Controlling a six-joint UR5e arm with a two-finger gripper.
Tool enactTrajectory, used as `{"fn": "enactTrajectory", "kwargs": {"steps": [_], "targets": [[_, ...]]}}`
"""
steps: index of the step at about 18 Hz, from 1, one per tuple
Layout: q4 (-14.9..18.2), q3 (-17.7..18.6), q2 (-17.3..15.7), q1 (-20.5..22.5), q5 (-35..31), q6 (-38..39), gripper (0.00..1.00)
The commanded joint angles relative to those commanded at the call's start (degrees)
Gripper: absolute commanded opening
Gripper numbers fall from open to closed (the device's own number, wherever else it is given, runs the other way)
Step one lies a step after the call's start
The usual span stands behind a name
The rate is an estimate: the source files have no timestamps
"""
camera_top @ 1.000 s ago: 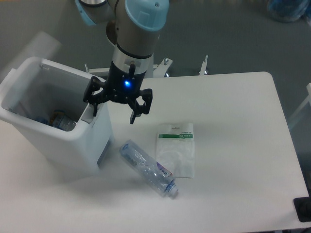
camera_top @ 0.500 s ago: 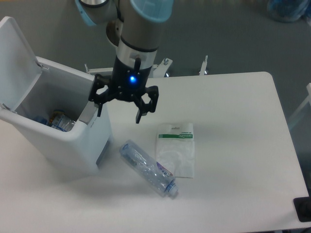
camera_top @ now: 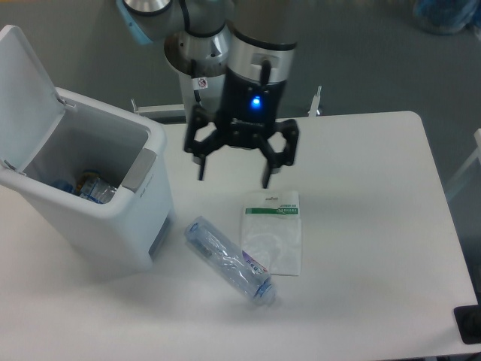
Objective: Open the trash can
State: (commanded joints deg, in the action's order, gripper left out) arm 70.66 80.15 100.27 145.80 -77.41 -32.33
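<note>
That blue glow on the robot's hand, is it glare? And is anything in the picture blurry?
In the camera view, the glow is a small blue light on the body just above the open gripper, not a reflection. The picture is mostly sharp; the clear plastic bottle shows soft highlights, and the trash can with its raised lid casts a faint shadow on the white table. Lighting is even.

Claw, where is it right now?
The claw hangs open above the table, right of the open trash can, just above the white pouch.
</note>
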Motion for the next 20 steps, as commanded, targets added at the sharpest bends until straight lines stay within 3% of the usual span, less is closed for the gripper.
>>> {"fn": "enactTrajectory", "kwargs": {"steps": [3,5,10,13,20], "targets": [[-0.08,1.66,1.76,4.12,-2.31,-8.86,1.0],[-0.35,2.11,3.25,6.68,-2.31,-18.69,1.0],[-0.88,2.02,8.78,8.36,-2.4,-37.61,1.0],[-5.0,2.2,12.4,8.62,-3.44,-40.27,1.0],[-6.85,2.9,15.3,7.74,-9.6,-40.36,1.0]]}}
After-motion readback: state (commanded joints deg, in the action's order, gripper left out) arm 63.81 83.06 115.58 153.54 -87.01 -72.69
